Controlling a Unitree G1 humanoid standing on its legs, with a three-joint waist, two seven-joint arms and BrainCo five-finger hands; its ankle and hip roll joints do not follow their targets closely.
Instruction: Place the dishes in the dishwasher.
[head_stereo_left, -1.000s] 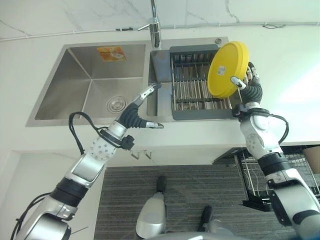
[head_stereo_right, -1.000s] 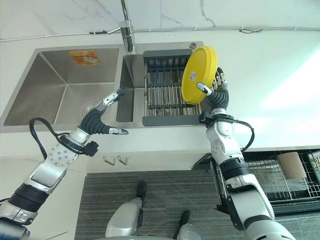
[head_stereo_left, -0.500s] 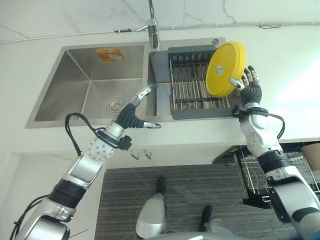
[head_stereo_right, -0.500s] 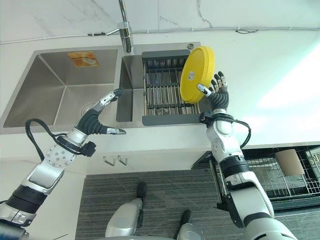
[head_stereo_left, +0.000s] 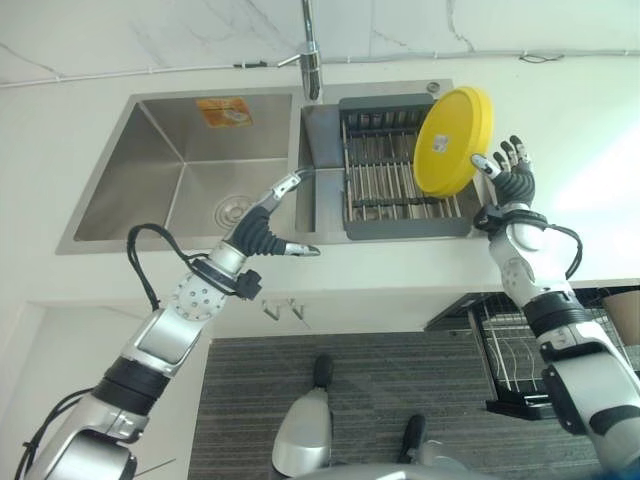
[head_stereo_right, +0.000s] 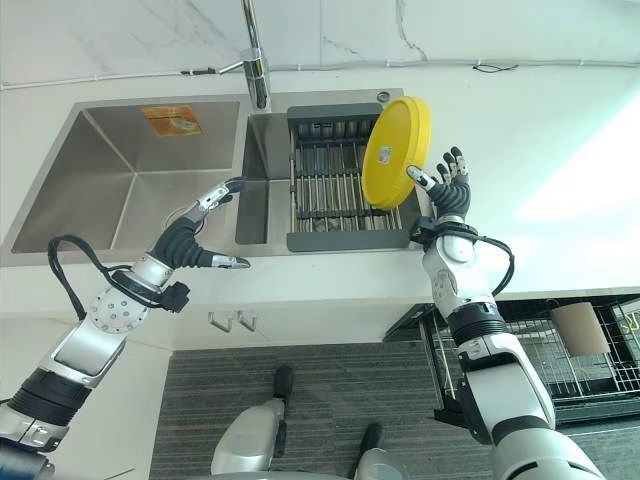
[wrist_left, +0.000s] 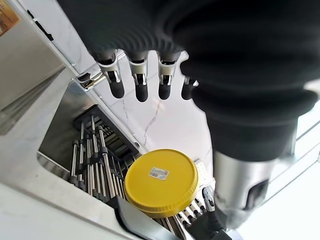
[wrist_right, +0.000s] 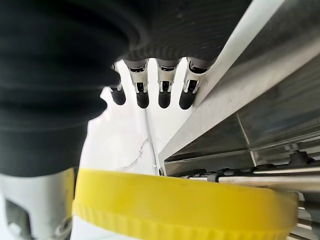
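A yellow plate (head_stereo_left: 453, 140) stands tilted on edge at the right end of the dark drying rack (head_stereo_left: 385, 180) in the sink's right basin. My right hand (head_stereo_left: 512, 185) is just right of it, open, with fingers spread away from the plate and only the thumb near its lower rim. The right wrist view shows the plate's rim (wrist_right: 185, 205) below the straight fingers (wrist_right: 142, 87). My left hand (head_stereo_left: 262, 228) hovers open over the sink's front edge near the divider. Its wrist view shows the plate (wrist_left: 160, 182) from afar.
The left basin (head_stereo_left: 180, 160) holds nothing but a drain. A faucet (head_stereo_left: 312, 50) rises behind the divider. A pulled-out wire dishwasher rack (head_stereo_right: 560, 350) with a cup sits low at the right, below the white countertop (head_stereo_left: 580, 150).
My right hand has drawn off to the right from the yellow plate with fingers spread. The plate stays leaning in the drying rack. The left hand has barely moved.
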